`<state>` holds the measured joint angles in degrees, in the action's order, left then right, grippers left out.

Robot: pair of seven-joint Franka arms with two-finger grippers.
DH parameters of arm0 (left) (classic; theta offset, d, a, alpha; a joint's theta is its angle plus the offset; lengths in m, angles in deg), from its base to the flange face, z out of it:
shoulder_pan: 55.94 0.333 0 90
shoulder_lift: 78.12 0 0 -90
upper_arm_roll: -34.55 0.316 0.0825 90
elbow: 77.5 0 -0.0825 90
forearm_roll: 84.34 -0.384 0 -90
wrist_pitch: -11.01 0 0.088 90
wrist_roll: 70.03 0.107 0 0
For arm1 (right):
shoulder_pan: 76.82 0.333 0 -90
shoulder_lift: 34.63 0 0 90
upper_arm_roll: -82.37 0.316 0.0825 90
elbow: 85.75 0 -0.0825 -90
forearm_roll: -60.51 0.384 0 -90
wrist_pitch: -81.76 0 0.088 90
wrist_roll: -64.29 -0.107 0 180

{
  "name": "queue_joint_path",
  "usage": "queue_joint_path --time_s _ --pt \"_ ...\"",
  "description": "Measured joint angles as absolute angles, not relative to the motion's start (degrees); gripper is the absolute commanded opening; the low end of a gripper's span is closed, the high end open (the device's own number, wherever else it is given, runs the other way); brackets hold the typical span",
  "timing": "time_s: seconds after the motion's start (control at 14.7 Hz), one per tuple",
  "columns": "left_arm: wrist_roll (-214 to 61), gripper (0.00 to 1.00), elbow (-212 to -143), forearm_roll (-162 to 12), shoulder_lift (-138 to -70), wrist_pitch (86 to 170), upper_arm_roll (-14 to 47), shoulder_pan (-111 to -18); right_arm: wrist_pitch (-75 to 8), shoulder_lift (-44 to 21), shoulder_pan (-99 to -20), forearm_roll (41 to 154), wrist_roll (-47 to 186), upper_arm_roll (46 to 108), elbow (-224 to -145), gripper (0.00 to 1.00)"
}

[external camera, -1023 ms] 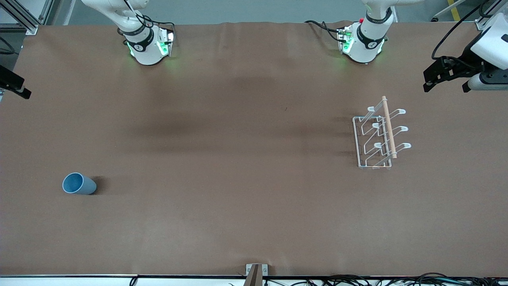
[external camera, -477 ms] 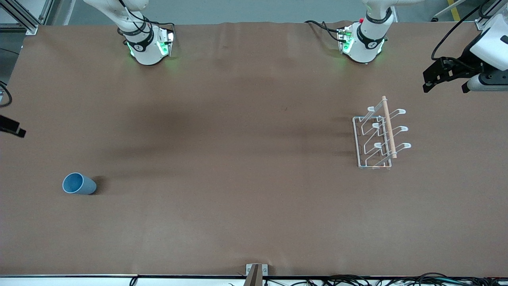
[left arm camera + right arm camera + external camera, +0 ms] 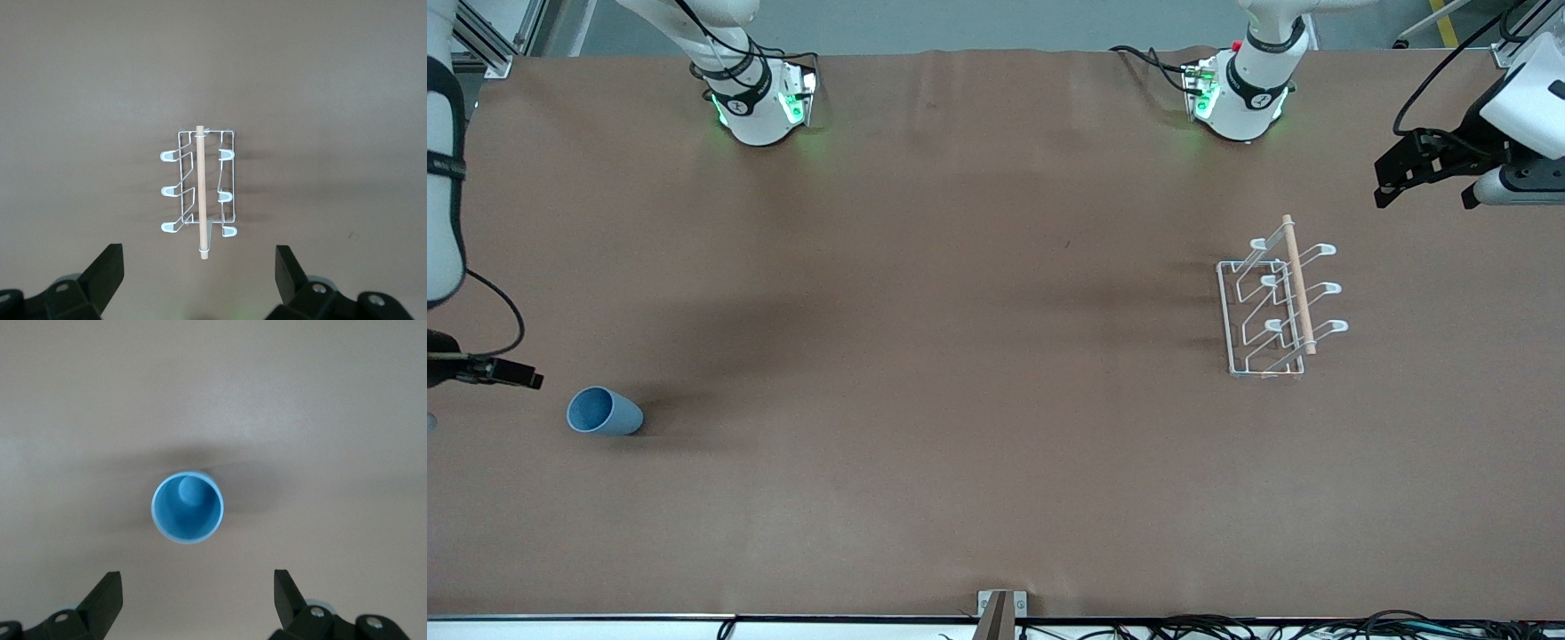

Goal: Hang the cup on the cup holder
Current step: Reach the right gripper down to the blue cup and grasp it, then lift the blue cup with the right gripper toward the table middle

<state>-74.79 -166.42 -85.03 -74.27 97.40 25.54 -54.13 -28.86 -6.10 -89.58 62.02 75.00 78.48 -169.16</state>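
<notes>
1. Two task items are what we are cataloguing on the brown tabletop (image 3: 978,356): one cup and one cup holder, lying well apart at different ends.
2. We are listing the cup (image 3: 604,412) as a light-blue handleless tumbler, standing upright with its mouth up at the right arm's end of the tabletop, nearer to the front camera than the cup holder. In the right wrist view we are looking straight down into the cup (image 3: 187,507), its round bottom showing inside the rim.
3. We are listing the cup holder (image 3: 1276,307) as a white wire rack with a rectangular base, six looped prongs and a light wooden rod (image 3: 1298,284) along its top. It is standing at the left arm's end of the tabletop with nothing hanging on it. In the left wrist view we are seeing the cup holder (image 3: 199,193) whole, three prongs on each side of the rod.
4. We are noting the right hand (image 3: 193,600) hanging released over the tabletop just beside the cup, fingers spread wide, touching nothing. In the front view only a dark part of the right hand (image 3: 489,369) is showing at the edge.
5. We are noting the left hand (image 3: 1427,169) waiting in the air over the left arm's end of the tabletop, near the cup holder; it too is released and grasping nothing.
</notes>
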Motion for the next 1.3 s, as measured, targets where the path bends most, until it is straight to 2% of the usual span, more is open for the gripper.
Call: queue_joint_path --time_s 0.41,0.61,0.95,1.09,1.16,1.3 --pt "-74.79 1.00 -166.32 -85.03 -74.33 97.40 25.53 -54.14 -36.12 1.93 -90.23 62.05 75.01 78.48 -169.11 0.97" --pt "-74.79 1.00 -166.32 -85.03 -74.34 97.39 25.53 -54.14 -37.32 3.54 -90.81 63.64 75.02 78.48 -169.67 0.91" --pt "-74.79 1.00 -166.32 -85.03 -74.35 97.39 25.53 -54.14 -40.26 4.92 -91.06 65.30 75.05 78.53 -171.59 0.50" --pt "-74.79 1.00 -166.32 -85.03 -74.35 97.39 25.53 -54.14 -40.30 5.23 -91.06 67.00 75.06 78.58 -171.90 0.18" --pt "-74.79 1.00 -166.32 -85.03 -74.35 97.39 25.53 -54.14 -40.32 5.32 -91.05 67.49 75.07 78.64 -171.94 0.09" --pt "-74.78 1.00 -166.32 -85.03 -74.35 97.39 25.53 -54.14 -40.75 5.37 -91.05 68.08 75.07 78.71 -171.92 0.02"
